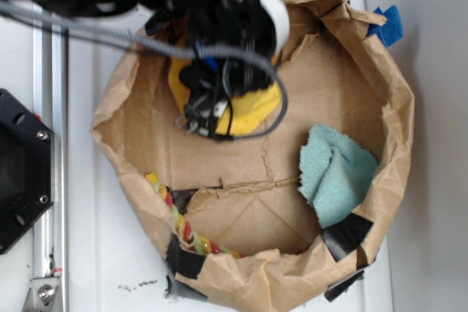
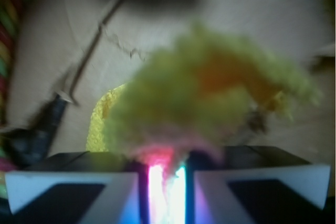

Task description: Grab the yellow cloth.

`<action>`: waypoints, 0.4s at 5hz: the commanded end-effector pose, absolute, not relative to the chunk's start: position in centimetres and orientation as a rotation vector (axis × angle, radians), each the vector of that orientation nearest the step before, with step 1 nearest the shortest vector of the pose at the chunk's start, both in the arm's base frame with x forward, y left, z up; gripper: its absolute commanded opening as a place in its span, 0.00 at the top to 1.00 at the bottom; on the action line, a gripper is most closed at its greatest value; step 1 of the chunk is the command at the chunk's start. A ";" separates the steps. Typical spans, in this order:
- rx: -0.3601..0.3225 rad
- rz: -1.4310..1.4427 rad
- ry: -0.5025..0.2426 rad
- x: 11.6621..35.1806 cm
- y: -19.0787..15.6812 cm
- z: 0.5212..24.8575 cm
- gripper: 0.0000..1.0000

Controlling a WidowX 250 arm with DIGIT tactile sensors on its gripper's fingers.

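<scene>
The yellow cloth [image 1: 256,109] lies at the back left of the paper bag's floor, mostly hidden under my arm in the exterior view. My gripper [image 1: 203,123] hangs over its left part. In the wrist view the yellow cloth [image 2: 210,98] bulges up, blurred, right in front of the jaws, and a fold of it is pinched in the narrow gap of my gripper [image 2: 165,174]. A ribbed edge of the cloth shows lower left of the bunch. The gripper is shut on the cloth.
The cloth sits inside a wide, rolled-down brown paper bag [image 1: 398,100] with crumpled walls. A light teal cloth [image 1: 333,173] lies at its right side. A multicoloured rope toy [image 1: 183,228] runs along the front left wall. A black mount [image 1: 18,169] stands at the left.
</scene>
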State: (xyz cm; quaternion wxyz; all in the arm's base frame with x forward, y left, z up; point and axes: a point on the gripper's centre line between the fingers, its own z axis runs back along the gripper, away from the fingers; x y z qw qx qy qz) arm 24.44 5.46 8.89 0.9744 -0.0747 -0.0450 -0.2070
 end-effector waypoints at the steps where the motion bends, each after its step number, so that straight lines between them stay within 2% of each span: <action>1: -0.157 -0.151 -0.148 24.7 5.4 15.6 1.00; 2: -0.192 -0.022 -0.115 25.2 4.0 17.6 1.00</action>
